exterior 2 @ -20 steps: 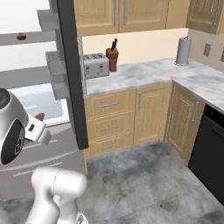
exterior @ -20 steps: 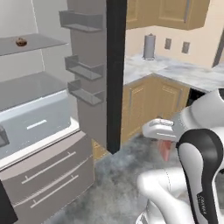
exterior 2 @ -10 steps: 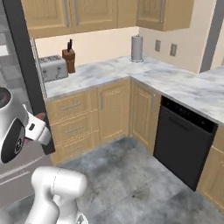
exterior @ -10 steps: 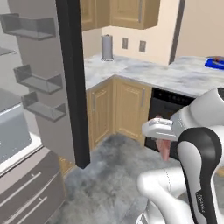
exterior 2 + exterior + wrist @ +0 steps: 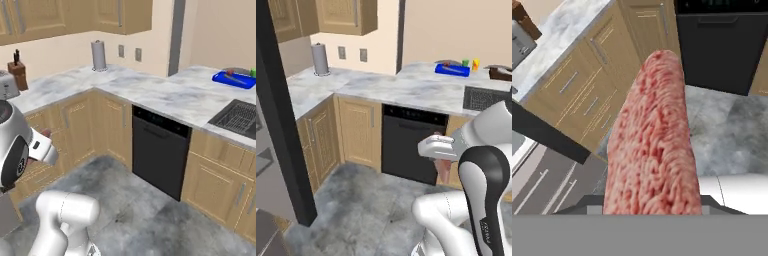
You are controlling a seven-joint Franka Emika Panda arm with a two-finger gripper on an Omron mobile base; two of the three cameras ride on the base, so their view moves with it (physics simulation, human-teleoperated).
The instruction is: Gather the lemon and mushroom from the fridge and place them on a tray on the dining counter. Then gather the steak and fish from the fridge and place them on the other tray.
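My gripper (image 5: pixel 442 159) is shut on the steak (image 5: pixel 654 140), a long slab of red marbled meat that hangs below the hand (image 5: pixel 445 172) and hides the fingertips. The blue tray (image 5: pixel 452 69) lies far ahead on the dining counter (image 5: pixel 421 90), also visible to the right (image 5: pixel 233 79). Beside it, the dark brown tray (image 5: pixel 502 73) is cut by the right edge. The counter's dark sink (image 5: pixel 239 116) is set nearer. The fridge (image 5: pixel 276 130) shows its dark door edge at the left. Lemon, mushroom and fish are out of view.
A black dishwasher (image 5: pixel 411 145) sits under the counter corner between tan cabinets. A paper towel roll (image 5: pixel 99 55), a knife block (image 5: pixel 19 72) and a toaster (image 5: pixel 6 85) stand on the side counter. A yellow cup (image 5: pixel 475 64) stands behind the blue tray. Grey floor lies open ahead.
The whole picture has swung from the open fridge to the corner cabinets and the dining counter, so the base has turned. The steak stays in the gripper.
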